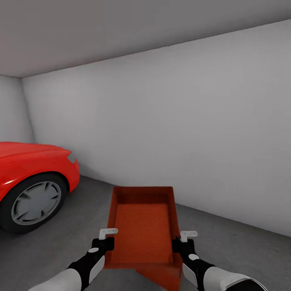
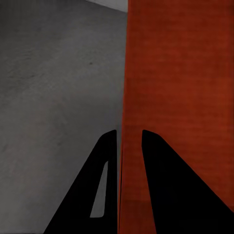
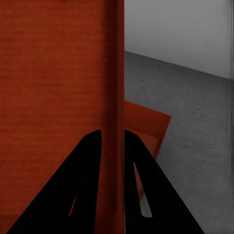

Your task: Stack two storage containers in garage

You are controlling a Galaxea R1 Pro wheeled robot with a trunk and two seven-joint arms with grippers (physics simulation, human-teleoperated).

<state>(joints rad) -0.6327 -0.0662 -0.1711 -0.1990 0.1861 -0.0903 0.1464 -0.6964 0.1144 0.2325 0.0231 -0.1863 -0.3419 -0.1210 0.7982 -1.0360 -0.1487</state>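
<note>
red car left | white wall ahead (bare) | grippers clamp container

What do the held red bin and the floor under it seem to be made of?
The held storage container looks like matte red-orange plastic: its walls are thin and even, with a fine ribbed texture and no gloss. The floor looks like bare concrete, dark grey, mottled and dull. These are rendered pictures, so both are only likely.
</note>
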